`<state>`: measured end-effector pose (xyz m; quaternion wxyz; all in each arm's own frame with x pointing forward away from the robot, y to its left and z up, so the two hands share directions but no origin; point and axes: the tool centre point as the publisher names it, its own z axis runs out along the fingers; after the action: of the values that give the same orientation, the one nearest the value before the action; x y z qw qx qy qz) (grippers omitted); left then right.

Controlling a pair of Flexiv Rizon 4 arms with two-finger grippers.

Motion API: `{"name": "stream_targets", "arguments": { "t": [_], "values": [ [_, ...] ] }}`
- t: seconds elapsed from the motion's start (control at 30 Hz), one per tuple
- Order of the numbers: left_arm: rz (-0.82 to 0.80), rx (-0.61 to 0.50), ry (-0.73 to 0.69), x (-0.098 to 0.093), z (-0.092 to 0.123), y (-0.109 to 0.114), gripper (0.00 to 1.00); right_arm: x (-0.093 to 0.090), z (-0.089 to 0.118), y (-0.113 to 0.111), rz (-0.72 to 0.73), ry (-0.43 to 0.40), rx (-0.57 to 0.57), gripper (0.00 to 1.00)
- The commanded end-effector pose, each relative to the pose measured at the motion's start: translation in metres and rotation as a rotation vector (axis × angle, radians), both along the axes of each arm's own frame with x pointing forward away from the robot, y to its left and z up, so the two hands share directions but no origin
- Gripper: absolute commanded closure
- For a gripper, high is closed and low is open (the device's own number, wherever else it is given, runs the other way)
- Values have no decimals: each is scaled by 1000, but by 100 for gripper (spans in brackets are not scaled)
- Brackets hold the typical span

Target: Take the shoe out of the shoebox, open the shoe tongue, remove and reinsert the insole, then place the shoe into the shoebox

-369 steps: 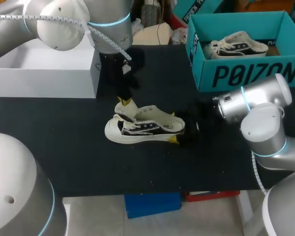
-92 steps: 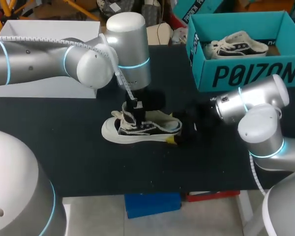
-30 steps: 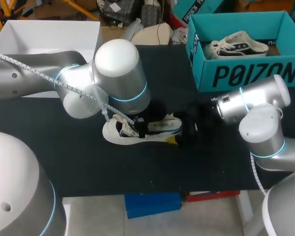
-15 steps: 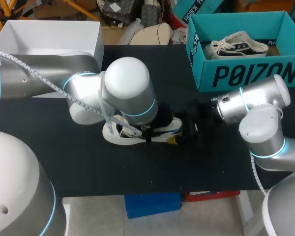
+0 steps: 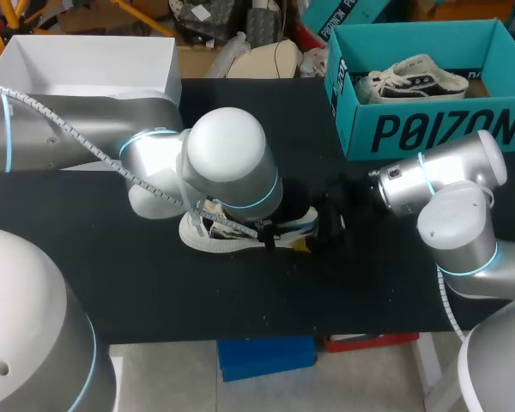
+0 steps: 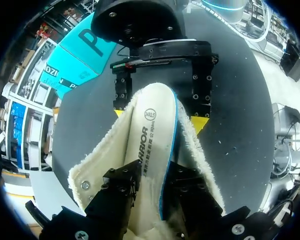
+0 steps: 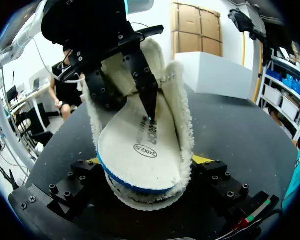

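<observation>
**Shoe** (image 5: 199,233): one, white sole, dark and cream upper. It lies on its sole at the centre of the frame in the head view, toe toward the left and heel toward the right. Its middle is hidden under the wrist of the left arm (image 5: 227,167).

**Insole** (image 6: 152,130): one, white with a blue edge and print on its face. It sits in the shoe's opening, inside the fleece lining (image 7: 182,110). Its heel end shows above the back of the shoe.

**Left claw** (image 6: 152,175): reaches down into the shoe's mouth. Its black fingers (image 6: 120,187) stand either side of the insole's narrow part, closed against its two edges. The yellow tips are not visible.

**Right claw** (image 7: 147,162): sits at the shoe's heel, level with the worktop. It is spread to the heel's width, with one yellow pad against each side, so it clamps the shoe. The left claw is just ahead of it, over the same shoe.

**Shoebox** (image 5: 429,129): one, teal, open, at the upper right of the frame in the head view. It is well apart from the clamped shoe.

**Second shoe** (image 5: 412,77): lies inside the shoebox.

**White box** (image 5: 86,64): one, open, at the upper left of the frame.

**Worktop** (image 5: 369,283): black, and carries all of the above.
</observation>
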<state>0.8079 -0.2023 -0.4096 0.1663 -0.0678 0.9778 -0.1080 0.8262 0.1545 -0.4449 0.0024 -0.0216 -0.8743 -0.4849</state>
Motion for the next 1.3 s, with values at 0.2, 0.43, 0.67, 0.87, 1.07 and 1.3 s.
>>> {"name": "stream_targets", "arguments": {
  "t": [0.2, 0.43, 0.67, 0.87, 1.07, 1.3],
  "values": [
    [-22, -21, 5, 0, -1, -22, 69, 2, -3, -2, 0, 2, -2, 100],
    [-29, -31, -3, 0, 3, -29, 91, 2, -3, -2, 0, 2, -2, 100],
    [-34, -35, -1, -7, 10, -25, 100, 2, -3, -2, 0, 2, -2, 100],
    [-50, -64, 12, -21, 25, -12, 100, 2, -3, -2, 0, 2, -2, 100],
    [-50, -141, 22, -36, 52, -4, 100, 2, -3, -2, 0, 2, -2, 100],
    [-71, -300, 76, -52, 106, -11, 100, 2, -3, -2, 0, 2, -2, 100]
  ]
}}
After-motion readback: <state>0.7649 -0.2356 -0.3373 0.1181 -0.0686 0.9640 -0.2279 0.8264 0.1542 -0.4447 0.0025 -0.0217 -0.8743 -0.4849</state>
